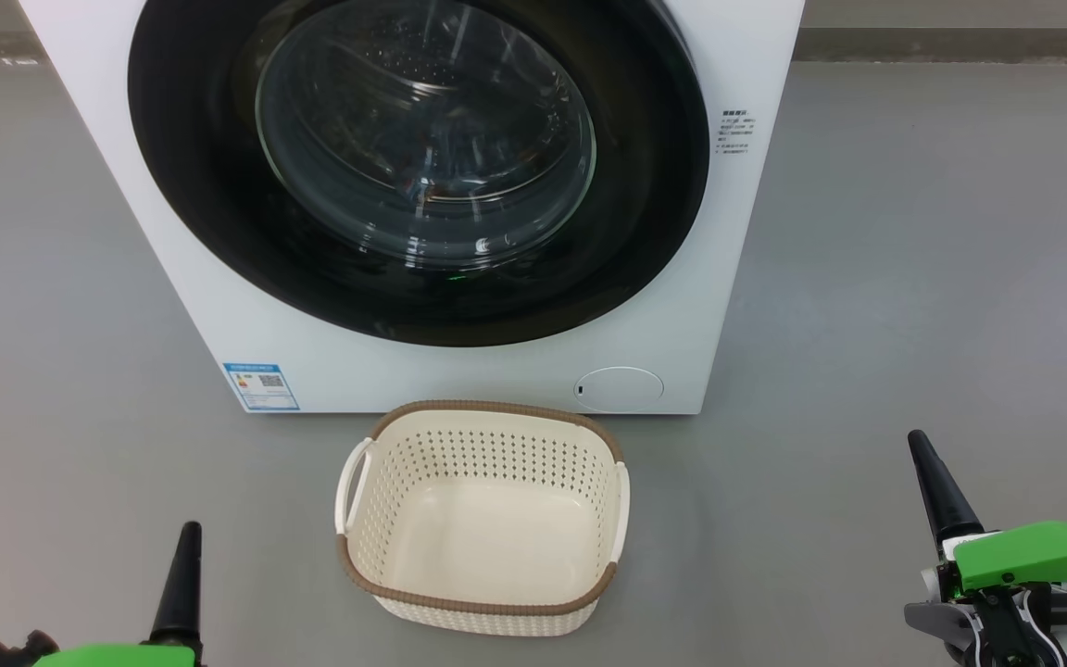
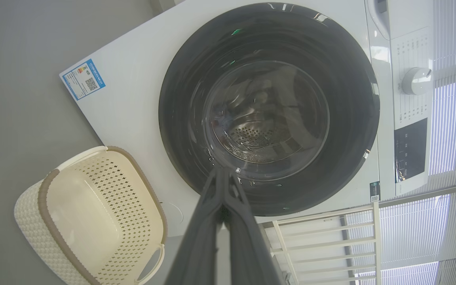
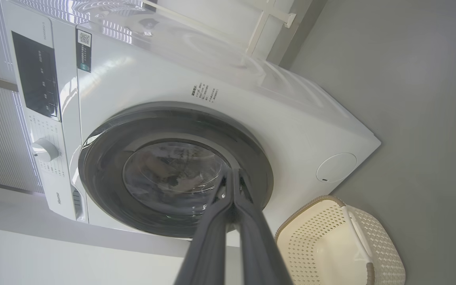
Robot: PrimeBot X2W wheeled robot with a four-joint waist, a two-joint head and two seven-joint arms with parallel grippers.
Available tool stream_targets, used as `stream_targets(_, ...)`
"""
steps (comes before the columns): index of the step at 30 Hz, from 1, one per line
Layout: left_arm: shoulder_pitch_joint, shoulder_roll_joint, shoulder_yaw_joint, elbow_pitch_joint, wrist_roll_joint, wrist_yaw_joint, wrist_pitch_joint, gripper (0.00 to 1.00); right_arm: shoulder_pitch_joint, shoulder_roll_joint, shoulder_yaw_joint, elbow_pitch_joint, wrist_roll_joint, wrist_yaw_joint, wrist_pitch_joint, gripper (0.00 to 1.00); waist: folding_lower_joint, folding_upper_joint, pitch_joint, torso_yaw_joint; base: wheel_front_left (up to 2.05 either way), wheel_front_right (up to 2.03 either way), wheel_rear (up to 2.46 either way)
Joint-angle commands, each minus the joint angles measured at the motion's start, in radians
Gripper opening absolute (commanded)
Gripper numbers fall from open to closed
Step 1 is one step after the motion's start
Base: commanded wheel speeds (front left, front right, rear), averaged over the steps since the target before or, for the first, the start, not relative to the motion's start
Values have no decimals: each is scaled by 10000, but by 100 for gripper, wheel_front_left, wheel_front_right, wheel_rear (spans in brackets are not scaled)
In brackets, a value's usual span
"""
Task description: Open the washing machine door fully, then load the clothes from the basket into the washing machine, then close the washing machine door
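Note:
The washing machine [image 1: 459,375] stands straight ahead, white and boxy. Its round black washing machine door [image 1: 191,185] is shut flat against the front. Behind the glass are dim shapes I cannot make out, so the clothes are hidden. The cream basket [image 1: 483,609] sits on the floor just before the machine and holds nothing. My left gripper [image 1: 189,533] is shut at the lower left, left of the basket, its fingers pressed together [image 2: 223,171]. My right gripper [image 1: 915,440] is shut at the lower right, well clear of the basket, with nothing in it [image 3: 232,172].
A blue-white label [image 1: 260,386] and a round service flap [image 1: 619,389] sit low on the machine's front. The control panel knob [image 2: 416,81] is at its top. A white rail frame [image 2: 331,237] stands beside the machine. Grey floor [image 1: 913,278] spreads on both sides.

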Motion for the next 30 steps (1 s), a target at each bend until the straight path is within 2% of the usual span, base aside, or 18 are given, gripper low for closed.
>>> stream_targets(1,-461,79,321,-337,-166,31,73,0,-166,-39,55,-324,242,9,75,0,0,0,0,-2,0,0,0)
stream_targets(30,-584,-325,942,-408,-2363,103,888,0,-120,273,-610,-531,2877,2,863,0,0,0,-13,-91,0,0,0)
